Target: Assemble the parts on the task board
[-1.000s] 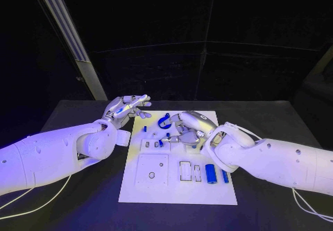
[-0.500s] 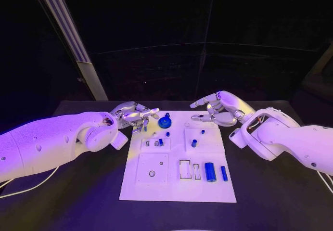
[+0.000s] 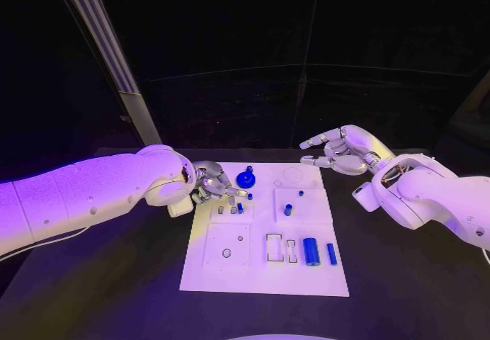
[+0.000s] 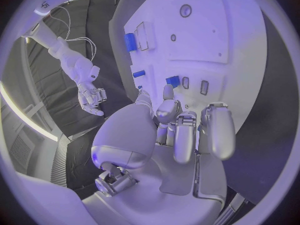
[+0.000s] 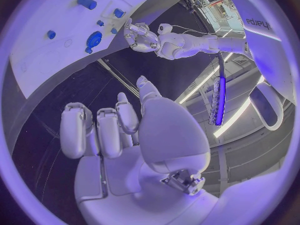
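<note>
Hands empty (fingers apart), task board

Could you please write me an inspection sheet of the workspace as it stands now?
Surface: black table, bare around the board.
Job's things: white board in the middle; blue knob at its far end; blue cylinder and blue pin lying side by side at its near right; small blue pegs standing mid-board.
Clutter: nothing seen.
Hands: left hand over the board's far left corner, whether it holds a part cannot be told; right hand raised beyond the far right corner, holding nothing.
Cables: white cable under the left arm.
Surroundings: dark backdrop; a pale post behind the table.
</note>
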Robot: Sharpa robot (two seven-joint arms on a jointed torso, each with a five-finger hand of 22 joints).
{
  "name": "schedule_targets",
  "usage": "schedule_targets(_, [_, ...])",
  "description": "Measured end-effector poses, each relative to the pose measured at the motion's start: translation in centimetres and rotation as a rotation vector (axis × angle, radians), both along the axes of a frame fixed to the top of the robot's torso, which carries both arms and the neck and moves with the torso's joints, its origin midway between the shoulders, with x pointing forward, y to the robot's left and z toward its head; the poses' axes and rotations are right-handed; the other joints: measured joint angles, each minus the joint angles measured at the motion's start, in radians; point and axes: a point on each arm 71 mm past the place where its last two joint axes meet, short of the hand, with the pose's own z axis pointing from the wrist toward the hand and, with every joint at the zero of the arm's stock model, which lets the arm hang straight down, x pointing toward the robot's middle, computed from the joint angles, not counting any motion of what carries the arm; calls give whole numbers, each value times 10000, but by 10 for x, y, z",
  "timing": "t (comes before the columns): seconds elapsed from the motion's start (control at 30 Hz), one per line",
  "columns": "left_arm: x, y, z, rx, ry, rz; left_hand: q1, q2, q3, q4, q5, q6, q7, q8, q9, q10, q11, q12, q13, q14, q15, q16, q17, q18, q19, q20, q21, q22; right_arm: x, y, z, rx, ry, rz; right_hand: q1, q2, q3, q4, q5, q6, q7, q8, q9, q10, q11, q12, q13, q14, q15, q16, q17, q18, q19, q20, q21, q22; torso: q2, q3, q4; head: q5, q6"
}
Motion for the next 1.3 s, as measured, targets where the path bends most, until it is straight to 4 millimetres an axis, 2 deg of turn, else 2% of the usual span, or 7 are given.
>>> schedule_targets(0.03, [1,-3,-1,287,-5,-78,0,0,-22,-5,0,-16,-17,54,48,19,17,31,41,-5,-7,0,0,0,19,-18,35,34,0,0,0,16,37,-9,12,12,0,0,0,0,0,0,0,0,0,0,0,0,0,0,-7,0,0,0,-31,0,-2,1,0,8,-5])
schedule_targets(0.1, [1,-6,-3,662,-6,-157,0,0,-132,-32,0,-142,-33,358,298,89,-19,163,188,29,-41,0,0,-153,72,-69,130,207,1,0,-1,32,94,-17,12,12,0,0,37,0,0,0,0,0,0,0,-13,0,0,0,-8,0,0,0,-31,0,-3,1,0,19,1])
schedule_targets(0.27, [4,-14,-4,1306,-60,-252,89,89,-140,-49,0,-213,-105,711,607,143,-73,252,343,-6,-78,0,-1,-152,179,-115,297,546,3,-1,-2,31,233,-91,39,-15,-4,0,41,0,0,0,-1,0,0,0,-13,0,0,-44,-24,0,0,0,-31,-1,5,-5,-6,27,1])
schedule_targets(0.33, [5,-18,-4,1442,-91,-277,156,57,-101,-89,0,-284,-70,801,704,143,-74,295,377,28,-113,0,-1,-152,179,-115,342,643,4,-1,-2,21,276,-126,65,-40,-56,1,40,0,0,0,-1,1,0,0,-12,0,0,-50,-49,0,-68,1,-76,-1,11,-9,-8,27,-8])
schedule_targets(0.57, [10,-28,-5,1888,-104,-273,156,57,-101,-88,0,-320,-104,931,859,179,-110,336,426,29,-113,0,-1,-152,179,-115,405,715,6,0,-4,-11,415,-169,64,-40,-56,1,134,0,0,35,-1,1,0,-39,-27,0,0,-50,-48,-1,-70,0,-76,-2,23,-14,-7,40,-60])
schedule_targets(1.23, [13,-33,-6,2563,156,-257,227,-14,60,-127,1,-434,-148,1177,1109,249,-109,402,492,7,-134,0,-3,-149,207,-143,445,713,9,3,-6,-69,619,-125,64,-40,-113,5,231,-1,0,34,-3,1,1,-38,-41,0,0,-50,-66,-1,-103,-33,-118,-45,28,-22,8,55,-222])
schedule_targets(1.3, [13,-34,-6,2602,167,-247,250,-37,108,-129,1,-463,-178,1231,1147,249,-109,402,492,-7,-148,0,-3,-284,207,-143,445,713,9,4,-6,-70,629,-112,64,-40,-113,5,231,-1,0,33,-2,1,1,-38,-41,0,0,-50,-66,-1,-103,-33,-118,-45,28,-22,10,48,-232])
